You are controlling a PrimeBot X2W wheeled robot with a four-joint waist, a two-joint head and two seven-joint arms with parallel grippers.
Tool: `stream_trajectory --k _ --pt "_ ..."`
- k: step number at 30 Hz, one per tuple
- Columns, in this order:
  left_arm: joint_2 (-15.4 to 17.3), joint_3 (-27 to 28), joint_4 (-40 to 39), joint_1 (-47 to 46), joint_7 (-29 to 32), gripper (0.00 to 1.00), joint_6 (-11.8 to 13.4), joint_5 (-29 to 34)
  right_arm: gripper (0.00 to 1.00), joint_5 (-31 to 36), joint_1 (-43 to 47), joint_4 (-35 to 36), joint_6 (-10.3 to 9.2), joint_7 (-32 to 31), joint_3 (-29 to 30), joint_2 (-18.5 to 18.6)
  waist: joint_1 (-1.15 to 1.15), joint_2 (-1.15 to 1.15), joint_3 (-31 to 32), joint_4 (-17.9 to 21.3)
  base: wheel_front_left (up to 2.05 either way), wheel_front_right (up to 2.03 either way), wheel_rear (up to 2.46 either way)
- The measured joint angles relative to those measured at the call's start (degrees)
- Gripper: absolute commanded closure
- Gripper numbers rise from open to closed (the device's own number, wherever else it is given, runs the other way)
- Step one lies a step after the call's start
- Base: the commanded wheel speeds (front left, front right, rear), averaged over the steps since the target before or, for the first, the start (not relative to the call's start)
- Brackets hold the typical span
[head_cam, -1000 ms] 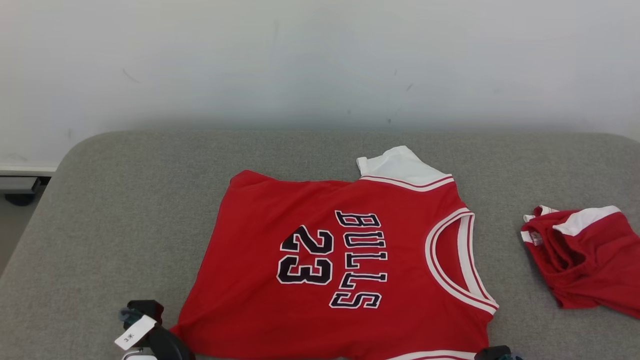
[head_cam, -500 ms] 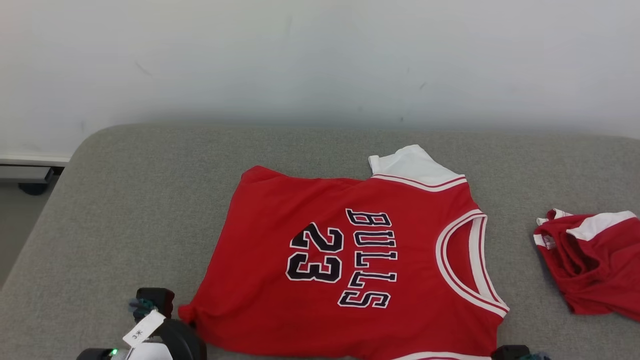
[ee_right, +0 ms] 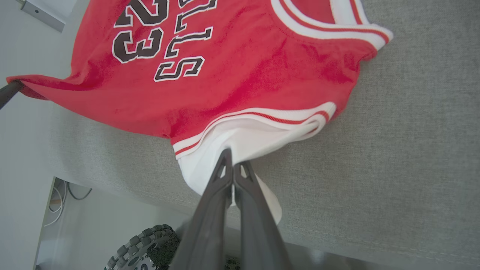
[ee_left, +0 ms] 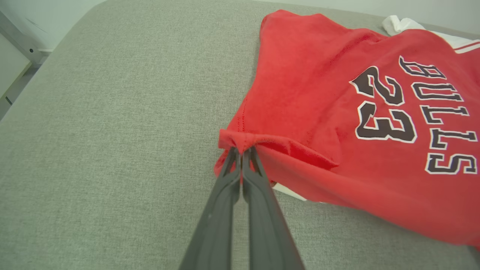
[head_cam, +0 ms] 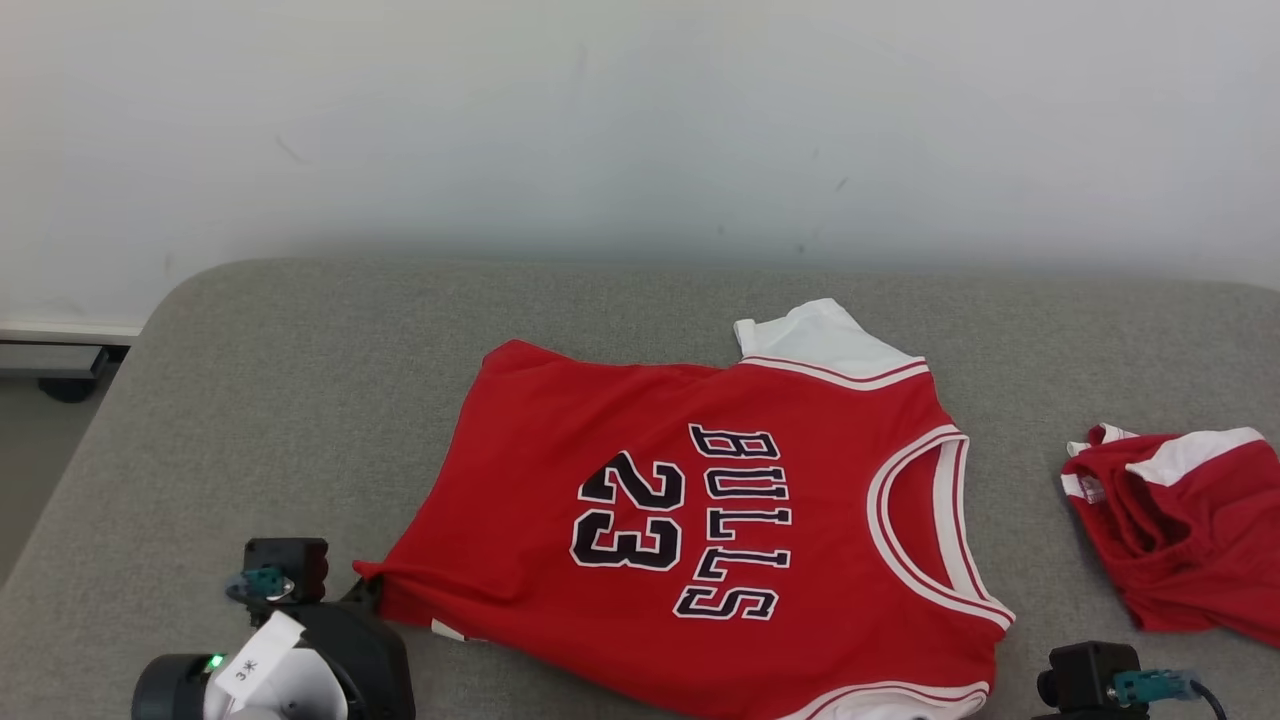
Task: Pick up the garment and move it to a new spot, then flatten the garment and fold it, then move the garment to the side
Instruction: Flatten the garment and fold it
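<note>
Saw the fingers [ee_left: 225, 195] of the left gripper [ee_left: 243, 150] pressed together in the left wrist view, no gap between them, tips pinching a bunched hem corner of the red Bulls jersey [ee_left: 337, 123]. Noted that corner drawn up into a small peak above the grey upholstered surface [ee_left: 112, 131], with a sliver of white cloth showing under the fold. Read "23" and "BULLS" in black, white-edged print.

Found the fingers [ee_right: 215, 210] of the right gripper [ee_right: 233, 159] likewise closed tight in the right wrist view, tips clamped on the white panel [ee_right: 240, 138] below the jersey's red-and-white armhole trim. Saw that cloth draped at the near edge of the surface, a flap hanging past the fingers. Picked out a knobbly wheel [ee_right: 142, 247] below that edge.

Looked down in the head view on the jersey [head_cam: 700, 500] spread print side up, mid-surface, hem toward the robot's left, neck opening toward its right. Placed the left gripper [head_cam: 365, 590] at the near hem corner, touching it. Placed the right arm's dark wrist block [head_cam: 1088, 676] at lower right, just beside the near white edge, fingertips hidden. Noted a second red-and-white garment [head_cam: 1180, 530] crumpled well apart at the right.
</note>
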State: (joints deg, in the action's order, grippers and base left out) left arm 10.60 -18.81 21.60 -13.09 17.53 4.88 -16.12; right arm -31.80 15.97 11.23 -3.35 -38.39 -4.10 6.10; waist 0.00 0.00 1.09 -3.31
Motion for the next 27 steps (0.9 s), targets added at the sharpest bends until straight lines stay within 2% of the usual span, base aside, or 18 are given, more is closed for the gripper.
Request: stream_trajectory --k 11,16,23,26,27 --pt "0.24 2.68 -0.18 -1.6 0.85 1.0 1.15 0.08 1.0 -2.5 -4.26 2.22 -2.29 0.97 4.64 -2.13 0.0 0.0 -0.39 1.88 0.0 0.0 0.0" --pt "0.24 2.82 0.23 -3.7 1.68 1.0 1.16 0.4 1.0 -2.89 -5.05 2.14 -2.7 1.08 4.42 -2.34 0.0 0.0 -0.7 2.25 0.0 0.0 0.0" --pt "0.45 1.7 1.97 -1.92 4.53 1.0 1.02 0.29 1.0 -2.27 -3.92 1.45 -2.72 -0.46 3.47 -2.19 0.0 0.0 -0.56 2.6 0.0 0.0 0.0" --pt "0.53 1.42 2.58 -1.01 5.82 1.0 0.51 -0.02 1.0 -2.09 -2.86 1.21 -2.79 -0.49 3.64 -2.22 0.0 0.0 -0.45 2.57 0.0 0.0 0.0" --pt "0.83 1.0 2.58 -1.17 6.21 1.0 -0.35 -0.01 1.0 -1.87 -2.87 1.19 -2.81 -0.44 3.87 -2.25 0.0 0.0 -0.41 2.56 0.0 0.0 0.0"
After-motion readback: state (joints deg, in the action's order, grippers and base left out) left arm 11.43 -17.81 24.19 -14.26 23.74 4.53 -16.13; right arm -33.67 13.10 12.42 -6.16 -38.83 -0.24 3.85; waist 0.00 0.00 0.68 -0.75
